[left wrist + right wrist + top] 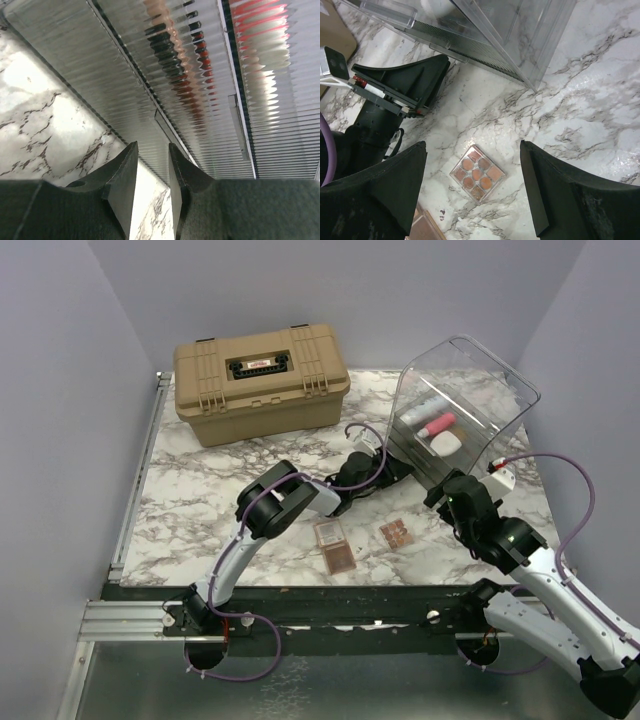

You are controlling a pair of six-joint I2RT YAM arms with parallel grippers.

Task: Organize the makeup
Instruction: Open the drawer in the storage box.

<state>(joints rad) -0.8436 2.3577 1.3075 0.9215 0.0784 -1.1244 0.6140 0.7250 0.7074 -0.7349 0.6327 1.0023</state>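
A small square palette point(396, 533) with brown-pink pans lies on the marble table; it also shows in the right wrist view point(477, 172). A larger pink palette point(332, 542) lies to its left, its corner point(422, 227) showing in the right wrist view. A white tube point(422, 410), pink tube point(438, 424) and white oval piece point(447, 442) lie inside the tilted clear bin point(505, 390). My right gripper point(472, 145) is wide open and empty above the small palette. My left gripper point(151, 146) is narrowly open and empty at the bin's ribbed front point(165, 65); red and black shapes show through it.
A large tan hard case point(260, 380) stands closed at the back left. The bin leans back at the back right, near the right wall. The left arm point(395, 85) lies low across the table behind both palettes.
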